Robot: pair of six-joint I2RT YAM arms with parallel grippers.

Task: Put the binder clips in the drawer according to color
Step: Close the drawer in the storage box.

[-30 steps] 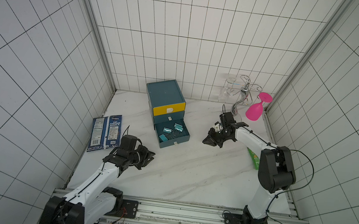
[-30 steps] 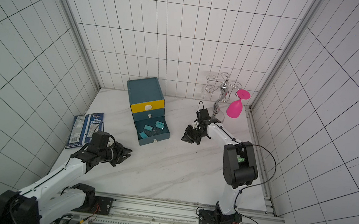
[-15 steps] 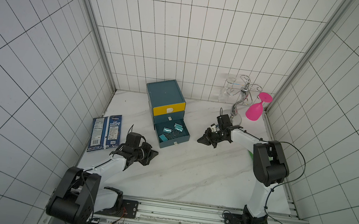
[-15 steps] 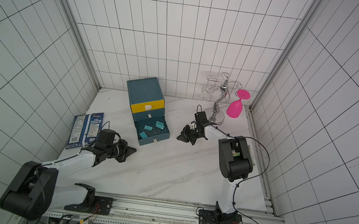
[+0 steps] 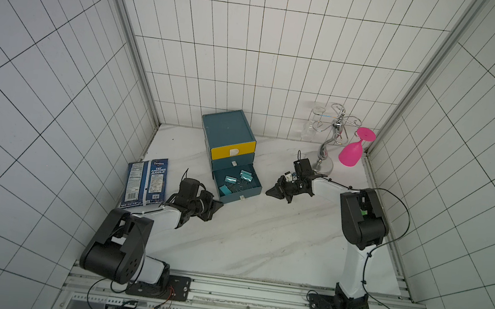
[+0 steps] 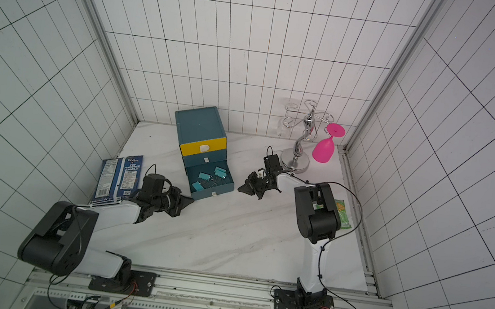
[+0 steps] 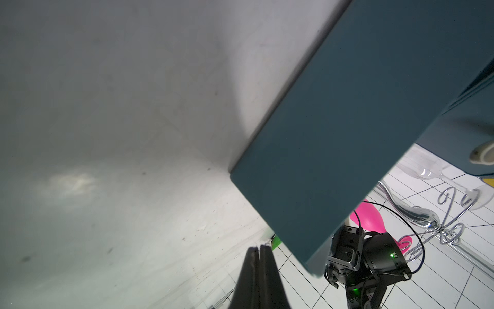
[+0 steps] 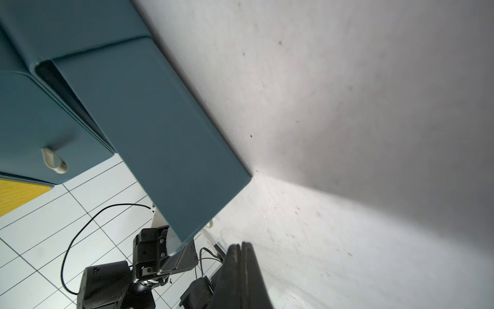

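The cabinet's (image 5: 228, 127) bottom drawer (image 5: 234, 197) stood pulled out on the table, holding a few teal clips (image 5: 230, 179) (the upper two drawers closed). The left gripper (image 5: 217, 205) and right gripper (image 5: 269, 192) flanked it, both closed and empty

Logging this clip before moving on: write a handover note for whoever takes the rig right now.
Left gripper: shut, empty, beside the open bottom drawer.
Right gripper: shut, empty, on its other side.
Several teal binder clips lie in that drawer; none shows on the table.
Yellow drawer and middle drawer are closed, contents hidden.
To do: probably close the bottom drawer.
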